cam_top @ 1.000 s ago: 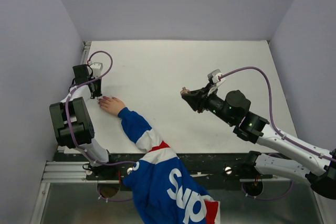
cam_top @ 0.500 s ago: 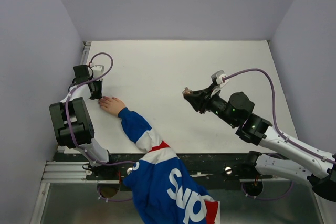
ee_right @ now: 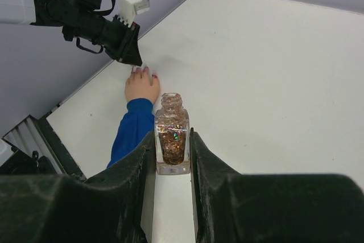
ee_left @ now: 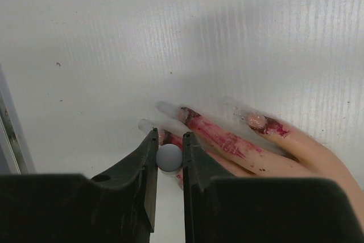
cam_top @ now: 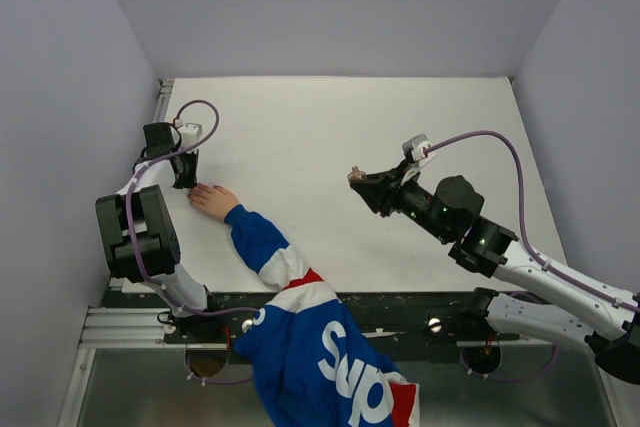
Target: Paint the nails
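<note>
A bare hand (cam_top: pixel 213 200) in a blue, white and red sleeve (cam_top: pixel 300 327) lies flat at the table's left edge. In the left wrist view its fingers (ee_left: pixel 222 138) are smeared red and the long pale nails (ee_left: pixel 170 109) point away from me. My left gripper (ee_left: pixel 169 143) is shut on a grey round-topped brush cap (ee_left: pixel 169 156), right over the fingertips (cam_top: pixel 188 179). My right gripper (ee_right: pixel 172 140) is shut on an uncapped clear bottle of coppery glitter polish (ee_right: pixel 172 135), held upright above mid-table (cam_top: pixel 358 182), far from the hand (ee_right: pixel 142 86).
A metal rail (cam_top: pixel 163 97) runs along the table's left edge beside the left gripper. Purple walls close in the left, back and right. The left arm's cable (cam_top: pixel 200 112) loops over the table behind the hand.
The right gripper with the bottle has shifted slightly to the right. The left gripper has edged a little toward the fingertips. The hand has stayed still.
</note>
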Controlling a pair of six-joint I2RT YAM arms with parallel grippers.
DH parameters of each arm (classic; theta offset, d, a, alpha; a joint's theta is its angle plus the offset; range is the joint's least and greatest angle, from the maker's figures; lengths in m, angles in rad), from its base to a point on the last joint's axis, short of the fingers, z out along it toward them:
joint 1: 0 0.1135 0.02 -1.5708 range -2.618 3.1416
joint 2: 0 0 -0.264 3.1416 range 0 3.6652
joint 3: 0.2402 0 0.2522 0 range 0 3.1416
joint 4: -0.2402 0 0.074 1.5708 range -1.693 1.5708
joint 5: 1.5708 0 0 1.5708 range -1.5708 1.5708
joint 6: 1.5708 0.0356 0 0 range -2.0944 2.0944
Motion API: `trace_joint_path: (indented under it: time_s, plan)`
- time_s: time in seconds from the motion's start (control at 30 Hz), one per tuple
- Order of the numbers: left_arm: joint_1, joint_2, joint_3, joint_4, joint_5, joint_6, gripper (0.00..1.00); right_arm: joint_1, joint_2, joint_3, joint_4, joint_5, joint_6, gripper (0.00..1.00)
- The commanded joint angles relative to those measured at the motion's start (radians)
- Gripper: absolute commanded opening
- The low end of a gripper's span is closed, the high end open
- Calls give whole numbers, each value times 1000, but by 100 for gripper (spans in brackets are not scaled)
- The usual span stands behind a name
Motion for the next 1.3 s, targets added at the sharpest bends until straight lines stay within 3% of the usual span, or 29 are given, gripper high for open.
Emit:
trace_joint_path:
  time_s: [0.0, 0.77, 1.27]
  plan:
    - [-8, 13, 32, -11, -16, 21, 0, 0, -12, -7, 8, 13, 9, 1]
    - [30, 4, 22, 33, -45, -22, 0, 2, -9, 1, 5, 26, 10, 1]
    - [15, -220, 42, 47, -16, -120, 0, 0, 31, 16, -1, 26, 10, 1]
